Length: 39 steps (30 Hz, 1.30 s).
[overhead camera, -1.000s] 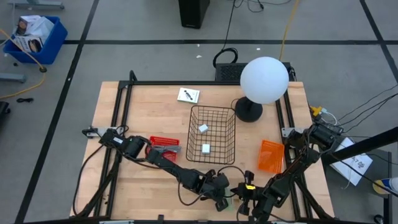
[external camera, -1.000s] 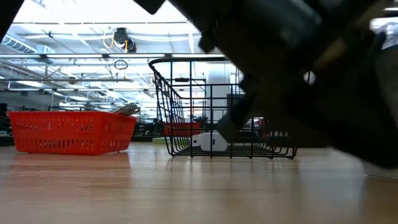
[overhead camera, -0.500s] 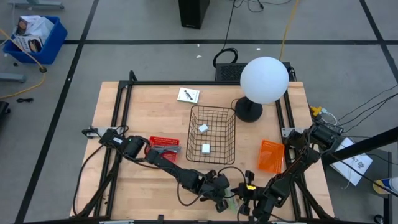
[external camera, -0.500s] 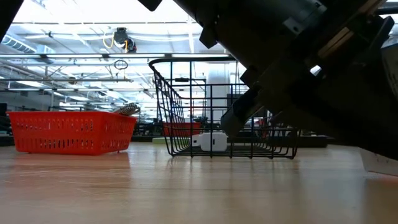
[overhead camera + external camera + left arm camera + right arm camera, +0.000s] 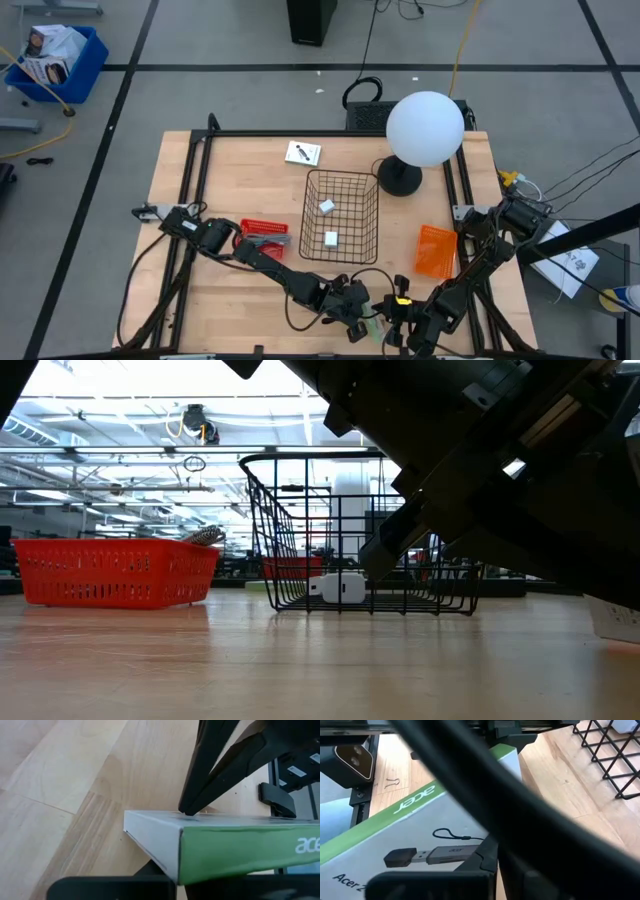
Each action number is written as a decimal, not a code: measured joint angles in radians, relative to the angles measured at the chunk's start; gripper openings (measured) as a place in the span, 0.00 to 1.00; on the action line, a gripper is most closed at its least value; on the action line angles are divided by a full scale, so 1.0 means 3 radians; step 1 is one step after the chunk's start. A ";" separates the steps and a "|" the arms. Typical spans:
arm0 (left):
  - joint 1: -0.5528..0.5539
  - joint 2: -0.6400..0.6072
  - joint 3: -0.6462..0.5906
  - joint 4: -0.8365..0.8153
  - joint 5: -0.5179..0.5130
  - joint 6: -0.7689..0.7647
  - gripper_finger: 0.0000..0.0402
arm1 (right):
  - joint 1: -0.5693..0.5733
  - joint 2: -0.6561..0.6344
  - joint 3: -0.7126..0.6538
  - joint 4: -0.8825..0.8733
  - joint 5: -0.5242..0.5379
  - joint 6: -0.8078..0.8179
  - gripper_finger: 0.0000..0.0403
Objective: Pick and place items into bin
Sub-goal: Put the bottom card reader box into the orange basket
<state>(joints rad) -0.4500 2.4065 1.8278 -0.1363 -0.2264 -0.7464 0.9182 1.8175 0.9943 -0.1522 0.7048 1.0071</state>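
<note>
A flat white box with a green side (image 5: 372, 328), printed "acer" and showing a USB stick (image 5: 420, 830), sits at the table's near edge between my two grippers. My left gripper (image 5: 355, 325) comes at it from the left and my right gripper (image 5: 392, 322) from the right, both shut on it. Two tiny white blocks (image 5: 327, 205) (image 5: 331, 239) lie on the floor of the black wire basket (image 5: 340, 215). A white card with a black mark (image 5: 302, 153) lies flat near the far edge. The teal tool is out of view. My left gripper has the box at the end near its corner (image 5: 150, 832). The box itself hides the place of contact, and a dark finger (image 5: 155, 867) shows beneath it. The box lies level, with this corner above the wood. My right gripper has one fingertip (image 5: 187, 810) on the box's printed top face (image 5: 205, 822), slanting down from above. That finger (image 5: 487, 857) lies across the face. The other finger is in view too, shut against the first.
A red basket (image 5: 263, 236) with a grey metallic piece at its rim (image 5: 207, 536) stands left of the wire basket. An orange basket (image 5: 435, 250) stands to its right. A lamp with a white globe (image 5: 425, 128) stands at the far right. A cable crosses my right wrist view.
In the low view the arms close to the camera have risen a little and shifted toward the picture's right. More of the wire basket now shows under them. In the high view the grippers and the box stay at the near edge.
</note>
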 joint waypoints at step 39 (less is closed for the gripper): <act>0.0024 -0.0034 0.0020 0.0212 0.0074 0.0021 0.09 | 0.0001 -0.0303 0.0000 -0.0371 -0.0008 -0.0245 0.37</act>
<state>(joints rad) -0.4428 2.3963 1.8338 -0.0729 -0.2042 -0.7401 0.9184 1.7267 0.9943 -0.2635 0.7025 0.9335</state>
